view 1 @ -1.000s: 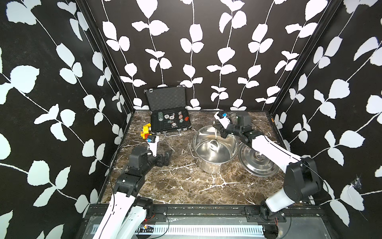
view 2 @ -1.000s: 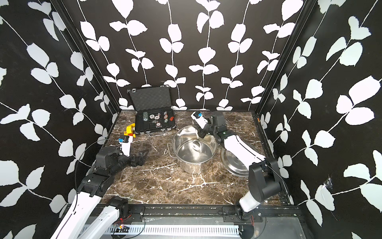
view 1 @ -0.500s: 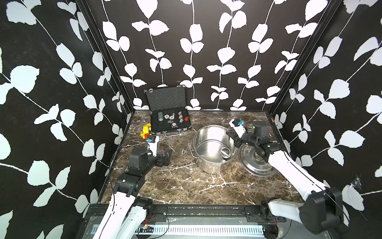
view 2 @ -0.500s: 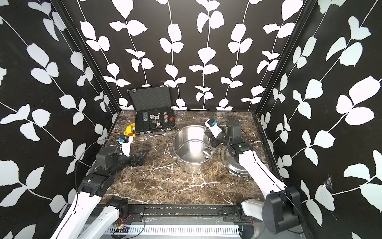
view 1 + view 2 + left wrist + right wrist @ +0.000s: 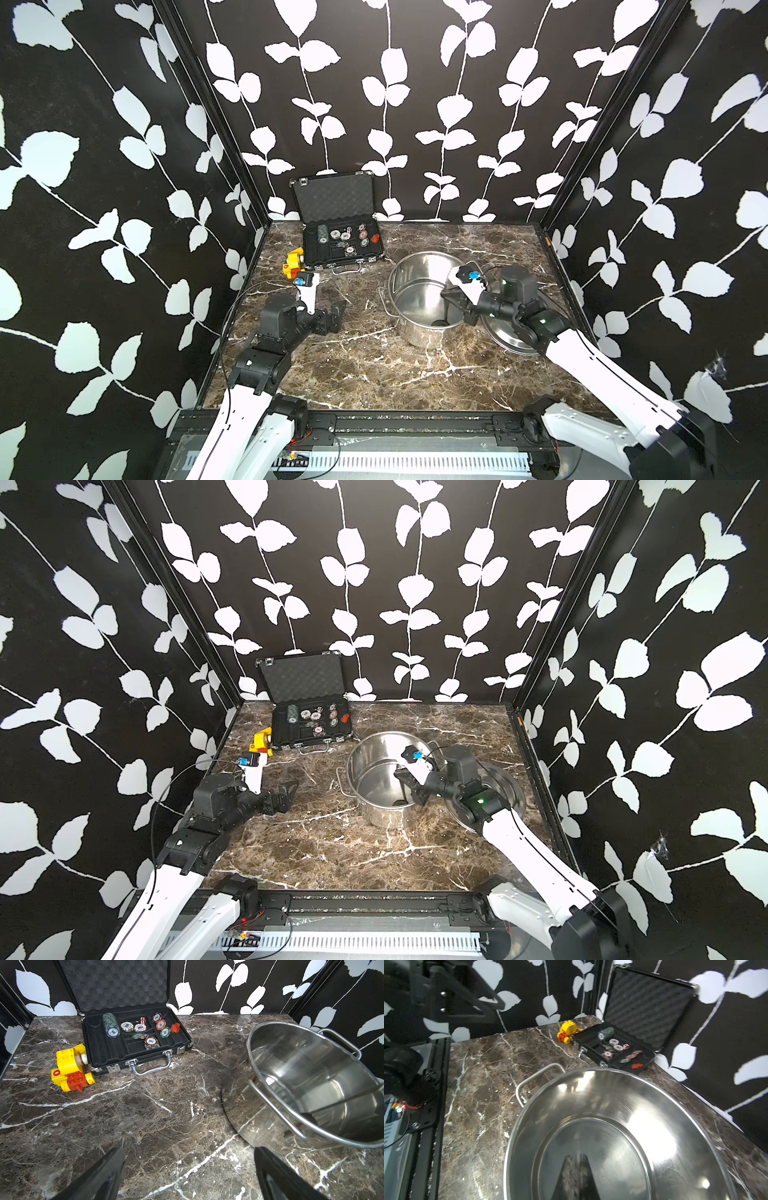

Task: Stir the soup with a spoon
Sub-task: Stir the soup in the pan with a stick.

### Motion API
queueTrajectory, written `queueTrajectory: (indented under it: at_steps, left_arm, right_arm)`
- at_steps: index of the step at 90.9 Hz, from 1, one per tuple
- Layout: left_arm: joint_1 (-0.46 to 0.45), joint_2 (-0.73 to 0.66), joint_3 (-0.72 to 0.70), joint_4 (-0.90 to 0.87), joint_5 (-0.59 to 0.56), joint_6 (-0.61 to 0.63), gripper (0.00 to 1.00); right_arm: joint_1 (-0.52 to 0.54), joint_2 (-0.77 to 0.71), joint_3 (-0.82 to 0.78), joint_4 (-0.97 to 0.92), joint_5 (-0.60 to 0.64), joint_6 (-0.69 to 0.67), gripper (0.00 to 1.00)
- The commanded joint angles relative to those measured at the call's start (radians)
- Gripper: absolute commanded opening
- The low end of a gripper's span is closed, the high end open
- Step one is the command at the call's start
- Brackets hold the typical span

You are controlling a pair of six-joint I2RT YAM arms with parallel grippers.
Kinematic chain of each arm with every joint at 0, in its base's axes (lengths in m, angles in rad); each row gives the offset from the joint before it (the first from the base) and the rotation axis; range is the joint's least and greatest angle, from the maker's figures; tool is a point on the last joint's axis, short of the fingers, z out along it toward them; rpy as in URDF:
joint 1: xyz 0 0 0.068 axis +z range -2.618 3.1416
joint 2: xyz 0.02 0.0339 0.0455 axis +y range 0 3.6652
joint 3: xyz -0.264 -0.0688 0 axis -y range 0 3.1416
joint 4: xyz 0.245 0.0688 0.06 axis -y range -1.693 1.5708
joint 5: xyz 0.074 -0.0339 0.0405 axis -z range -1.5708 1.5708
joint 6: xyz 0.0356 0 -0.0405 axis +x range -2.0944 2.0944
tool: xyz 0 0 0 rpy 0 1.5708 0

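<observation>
spoon (image 5: 342, 1101): inside pot (image 5: 415, 338), close to its right-hand wall. I get it in both top views and in the left wrist view.
spoon axis: steeply tilted, nowhere near flat. Bowl end points down at the pot floor, on the side nearer the robot base. Handle end points up and out toward the right rim, into right gripper (image 5: 453, 301).
floor contact: I can't tell if the bowl touches the bottom or sits just above it.
right gripper state: fingers pressed together, pinching the thin handle. Right wrist view shows a blurred sliver of handle running on from the tips, in line with them.
left gripper (image 5: 187, 1178): fingers spread wide, nothing between them, low over bare marble table (image 5: 365, 365), well apart from the pot.
lid (image 5: 509, 338): flat on the table just right of the pot, under the right arm.
background: open chip case (image 5: 340, 245) at the back, yellow toy (image 5: 293, 264) just beside it.
</observation>
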Motion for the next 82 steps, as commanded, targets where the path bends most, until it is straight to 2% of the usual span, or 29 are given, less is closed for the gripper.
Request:
queueTrajectory:
  at_steps: [1, 22, 43, 63, 82]
  left_arm:
    - [-0.002, -0.004, -0.009, 0.013, -0.005, 0.008, 0.99]
    - [-0.002, -0.004, -0.008, 0.015, 0.003, 0.008, 0.99]
    - [-0.002, -0.008, -0.01, 0.018, 0.001, 0.005, 0.99]
    - [-0.002, -0.009, -0.01, 0.015, 0.002, 0.007, 0.99]
    - [-0.002, -0.012, -0.01, 0.014, 0.0, 0.008, 0.99]
  right_arm:
    - [0.076, 0.065, 0.072, 0.035, 0.042, -0.05, 0.0]
    - [0.185, 0.283, 0.239, 0.074, 0.057, -0.127, 0.0]
    - [0.2, 0.476, 0.414, 0.048, 0.052, -0.184, 0.0]
    - [0.127, 0.599, 0.564, 0.036, -0.008, -0.192, 0.0]
    - [0.021, 0.613, 0.583, 0.023, -0.07, -0.188, 0.0]
